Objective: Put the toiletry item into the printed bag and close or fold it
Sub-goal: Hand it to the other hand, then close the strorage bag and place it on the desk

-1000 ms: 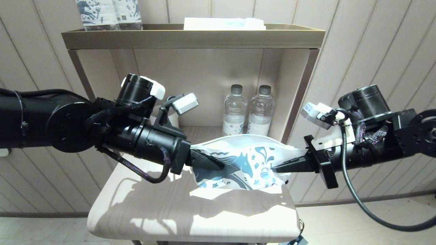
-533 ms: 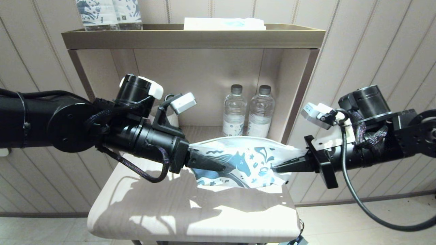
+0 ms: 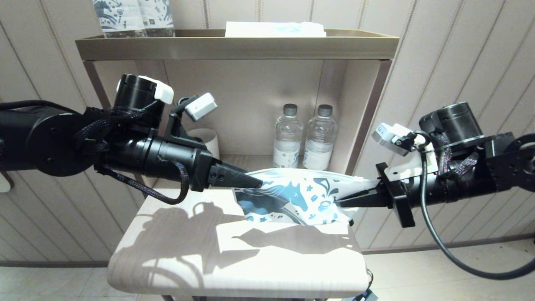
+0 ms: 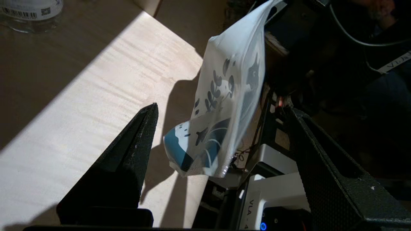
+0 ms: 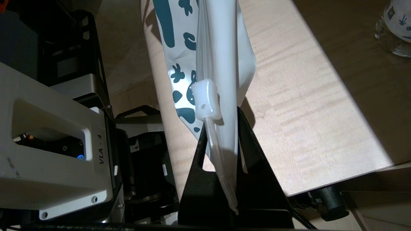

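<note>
The right gripper (image 3: 340, 202) is clamping the bag's (image 3: 299, 196) end while the left gripper (image 4: 221, 110), jaws apart, is hanging beside its opposite end.

Pale panelled walls (image 3: 451, 62) with thin vertical grooves fill the frame behind a brown open shelf unit (image 3: 234, 48) at the upper centre. Below it a light wood-grain surface (image 3: 175, 267) catches hard sunlight and sharp shadows. Light floor tiles (image 3: 451, 271) show at the lower right, under a dark skirting strip.
</note>
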